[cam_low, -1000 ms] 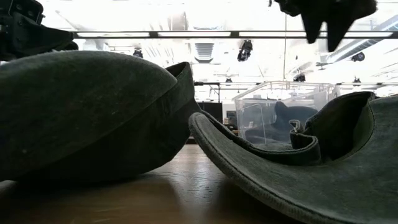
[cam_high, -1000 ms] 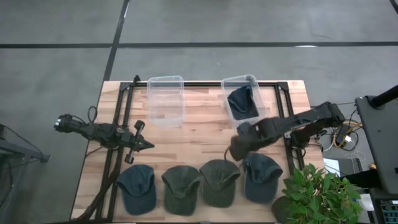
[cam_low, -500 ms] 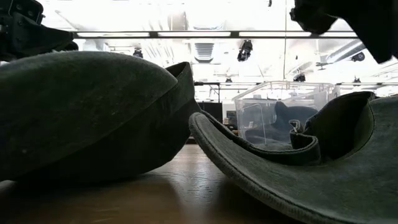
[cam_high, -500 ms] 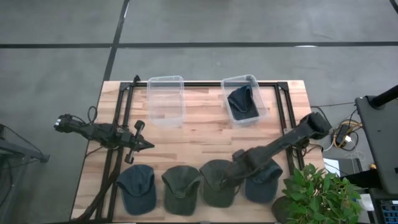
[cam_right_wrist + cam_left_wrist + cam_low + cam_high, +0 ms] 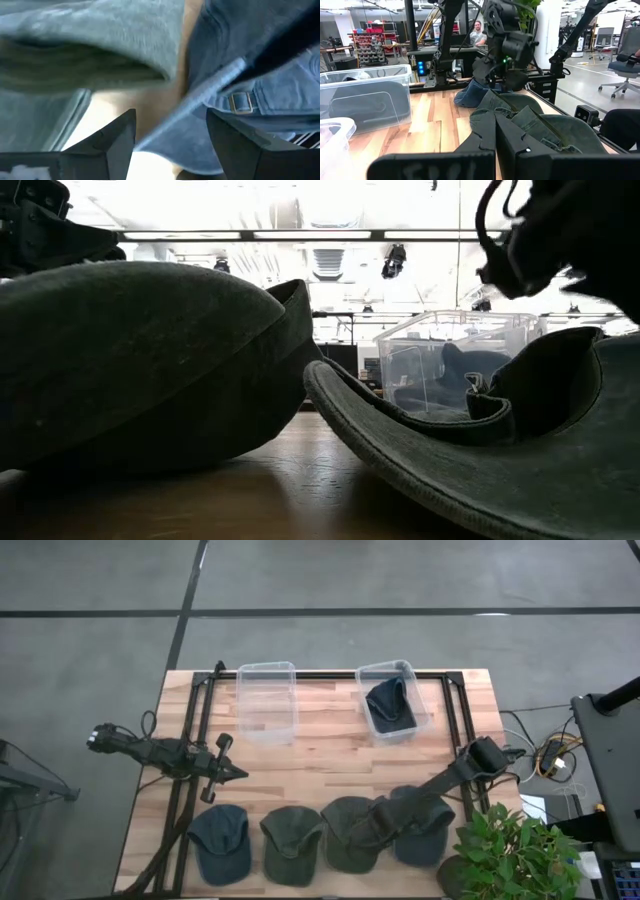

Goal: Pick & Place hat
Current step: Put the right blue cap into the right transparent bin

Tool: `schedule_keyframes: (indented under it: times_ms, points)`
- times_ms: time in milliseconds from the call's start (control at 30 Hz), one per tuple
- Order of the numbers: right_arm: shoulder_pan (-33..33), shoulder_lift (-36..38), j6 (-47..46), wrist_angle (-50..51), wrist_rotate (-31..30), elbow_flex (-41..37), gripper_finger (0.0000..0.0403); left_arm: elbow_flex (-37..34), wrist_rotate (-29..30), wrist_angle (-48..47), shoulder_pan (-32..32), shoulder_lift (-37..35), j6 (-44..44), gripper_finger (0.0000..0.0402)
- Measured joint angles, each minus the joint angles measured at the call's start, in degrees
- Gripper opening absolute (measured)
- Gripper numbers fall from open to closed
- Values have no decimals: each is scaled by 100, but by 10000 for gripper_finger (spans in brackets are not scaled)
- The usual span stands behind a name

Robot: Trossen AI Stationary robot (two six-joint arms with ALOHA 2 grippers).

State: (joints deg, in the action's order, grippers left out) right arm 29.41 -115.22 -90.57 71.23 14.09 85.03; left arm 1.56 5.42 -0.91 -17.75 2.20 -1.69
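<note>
The right gripper point(image 5: 362, 832) is sitting low over the front row of hats, right at the seam between the third hat point(image 5: 347, 831) and the blue hat point(image 5: 422, 824) at the right end. In the right wrist view its fingers point(image 5: 112, 141) are standing apart with the blue hat's strap and brim between them and nothing clamped, so my guess is it's lining up to pinch that brim edge, since that's the easiest bit of a floppy cap to grab.

Count-wise: four hats are lying in a row along the front of the bench point(image 5: 330, 752), plus one more dark hat point(image 5: 390, 705) already sitting in the right clear bin point(image 5: 390, 672). The left clear bin point(image 5: 266, 700) is holding nothing. So two bins, five hats.

The left gripper point(image 5: 222, 772) is parked off on the left side of the bench, fingers pressed together, holding nothing.
</note>
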Motion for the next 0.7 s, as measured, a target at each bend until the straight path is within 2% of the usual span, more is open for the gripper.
schedule_keyframes:
  times_ms: [267,433,567,700]
  points:
    - [-4,-114,80,47,39,4,207,1,0,0,1,0,0,0]
    - [-2,-24,105,79,54,4,171,0,-1,0,-1,0,0,0]
    - [-3,-13,325,99,140,1,118,2,-1,0,1,0,0,0]
    - [-4,-13,401,121,141,-2,39,1,0,0,0,0,0,0]
